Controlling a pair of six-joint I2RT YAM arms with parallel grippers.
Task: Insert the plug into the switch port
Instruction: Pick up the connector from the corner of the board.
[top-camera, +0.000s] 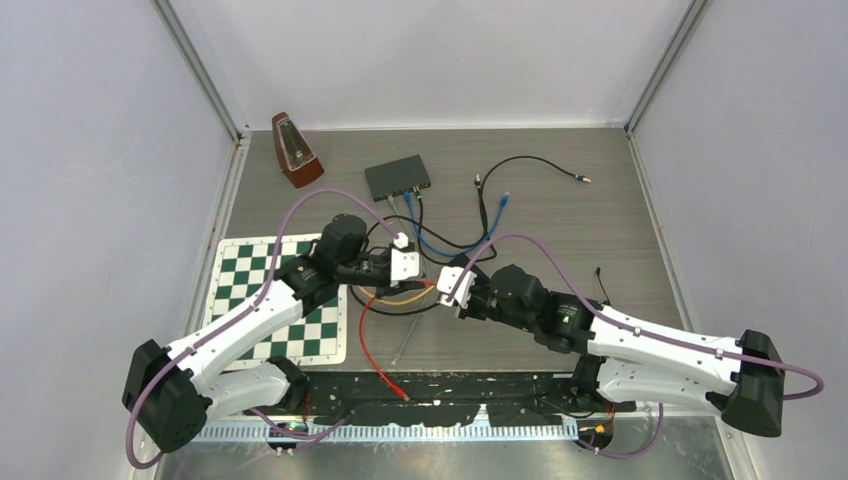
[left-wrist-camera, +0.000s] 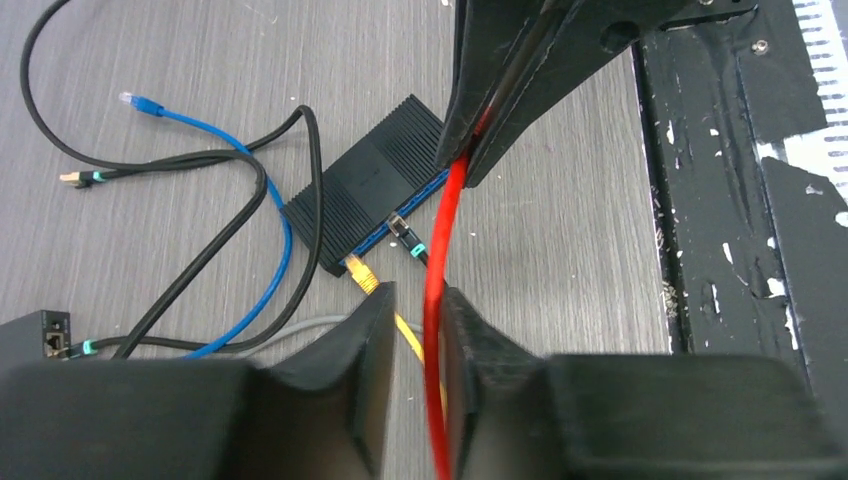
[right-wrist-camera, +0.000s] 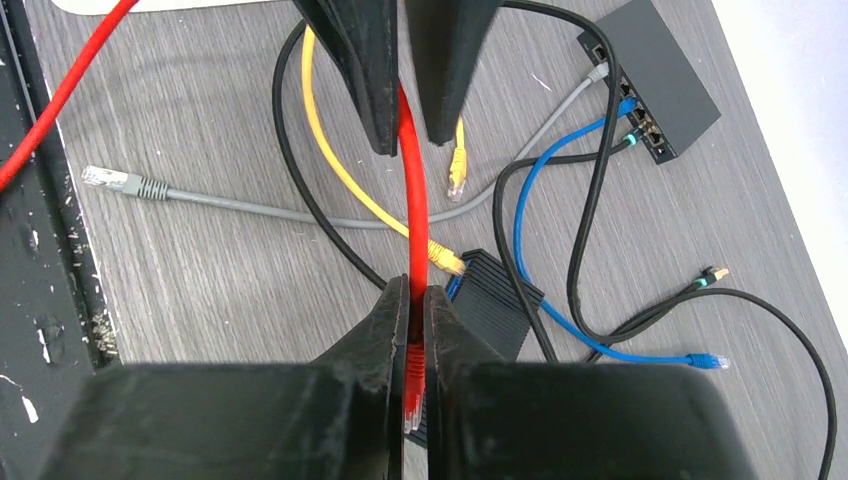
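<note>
R hand (right-wrist-camera: 410, 292) is clamped shut on the red plug (right-wrist-camera: 412, 375), plug body pinched between the pads w/ its tip pointing back toward the wrist cam. The red cable (left-wrist-camera: 437, 250) runs from there straight across to the L hand (left-wrist-camera: 418, 296). L hand is only partly open: cable sits between the fingers (left-wrist-camera: 365, 330), lying along one inner face w/ a visible gap to the other, so not gripped. Both hands are tip to tip mid-counter (top-camera: 560, 230), just above the near switch (left-wrist-camera: 365, 185), a black box w/ a blue port row. A yellow plug (left-wrist-camera: 360, 272) is at the end of that row, and a black plug w/ teal ring (left-wrist-camera: 407, 237) is next to it. Red plug is above the near switch, not touching it. Second switch (right-wrist-camera: 655, 75) is further back w/ grey, blue and black leads at its ports. Loose blue cable (left-wrist-camera: 270, 230) and grey cable (right-wrist-camera: 250, 205) lie on the counter. Chessboard mat (top-camera: 250, 290) is under the L arm, and a metronome (top-camera: 296, 150) stands in the back-left corner.
</note>
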